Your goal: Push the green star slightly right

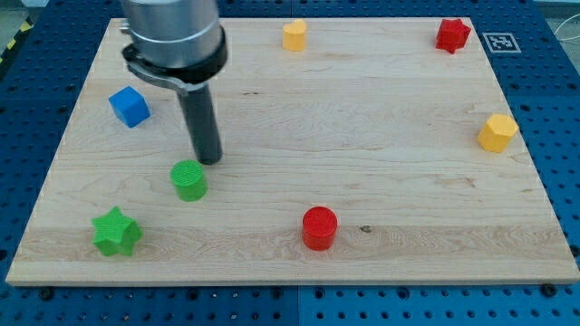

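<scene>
The green star (116, 232) lies near the board's bottom left corner. My tip (210, 160) rests on the board up and to the right of the star, well apart from it. A green cylinder (188, 180) stands between them, just below and left of my tip, close to it. I cannot tell if the tip touches the cylinder.
A blue cube (129, 106) is at the left. A red cylinder (319, 226) is at the bottom middle. A yellow block (294, 35) and a red star (452, 34) are at the top. A yellow hexagonal block (497, 132) is at the right. The wooden board (362, 127) ends close below the star.
</scene>
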